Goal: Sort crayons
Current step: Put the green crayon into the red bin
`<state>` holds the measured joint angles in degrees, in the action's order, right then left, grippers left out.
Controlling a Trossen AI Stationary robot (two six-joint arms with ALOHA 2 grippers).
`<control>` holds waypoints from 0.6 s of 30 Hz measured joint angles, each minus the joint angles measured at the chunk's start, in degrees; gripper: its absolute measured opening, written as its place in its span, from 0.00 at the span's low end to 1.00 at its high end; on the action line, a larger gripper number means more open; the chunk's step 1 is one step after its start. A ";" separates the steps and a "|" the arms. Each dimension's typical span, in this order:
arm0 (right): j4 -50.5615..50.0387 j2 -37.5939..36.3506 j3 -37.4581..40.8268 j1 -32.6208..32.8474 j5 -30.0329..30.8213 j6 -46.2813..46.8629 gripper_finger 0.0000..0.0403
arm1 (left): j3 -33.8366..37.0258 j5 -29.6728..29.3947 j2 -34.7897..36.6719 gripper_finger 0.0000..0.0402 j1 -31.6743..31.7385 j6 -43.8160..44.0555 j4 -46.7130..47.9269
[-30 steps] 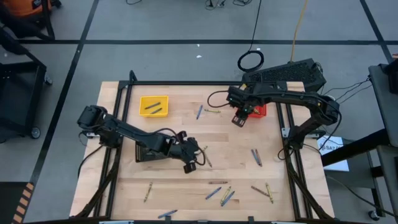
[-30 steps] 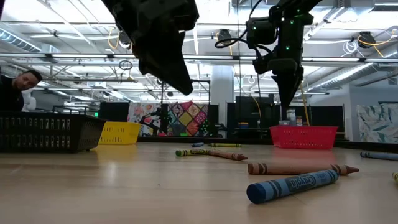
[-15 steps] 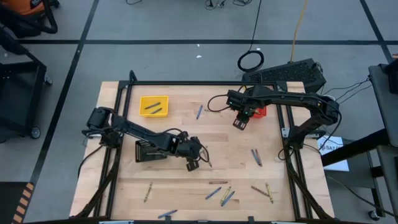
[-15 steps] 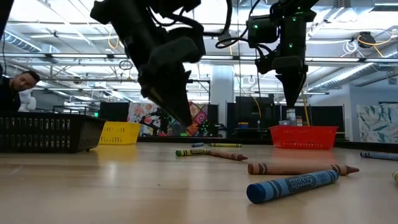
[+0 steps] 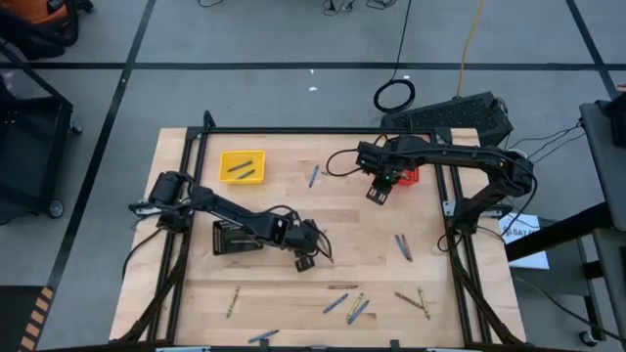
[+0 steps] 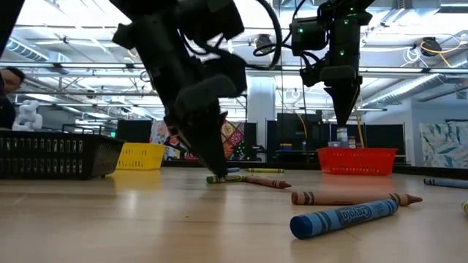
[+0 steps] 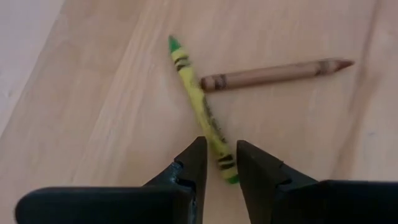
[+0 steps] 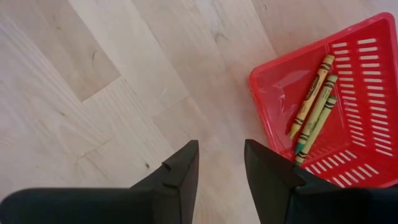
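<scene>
Mid-table, near the black basket (image 5: 238,238): my left gripper (image 7: 216,163), low over the wood
Left fingers: I see them parted by a narrow gap, straddling the end of a yellow-green crayon (image 7: 200,106); not clamped on it as far as I can tell
Yellow-green crayon: flat on the table (image 5: 391,293), its middle touching the blunt end of a brown crayon (image 7: 273,73)
Right gripper (image 8: 221,163): I hold it above bare wood just beside the red basket (image 8: 267,87)
Right fingers: parted, nothing between them
Red basket contents: one yellow-orange and two yellow-green crayons (image 8: 314,99) lying side by side
Yellow basket (image 5: 242,165): far-left part of the table, two dark crayons inside
Loose crayons, near edge: a scatter (image 5: 347,305) of blue, yellow-green and brown sticks
Loose crayons, right side: a small pair (image 5: 403,245)
Low view foreground: a blue crayon (image 6: 344,216) with a brown one just behind it
</scene>
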<state>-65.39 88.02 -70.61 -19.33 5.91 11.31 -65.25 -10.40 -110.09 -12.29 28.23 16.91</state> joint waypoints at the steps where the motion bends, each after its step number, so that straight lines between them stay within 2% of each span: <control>1: -0.02 0.01 0.00 0.00 0.00 0.00 0.29 | 0.02 -0.02 -0.33 0.21 0.02 0.02 0.15; 13: 0.00 0.01 0.00 0.00 0.00 -0.11 0.29 | -0.24 -0.82 -2.94 0.21 0.57 3.52 -0.19; 18: -0.01 0.01 0.00 0.00 0.00 -0.15 0.29 | -0.17 -1.66 -3.03 0.11 0.57 4.07 -0.09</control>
<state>-65.40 88.03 -70.61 -19.33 5.91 11.16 -65.43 -12.07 -113.12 -11.73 32.31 16.82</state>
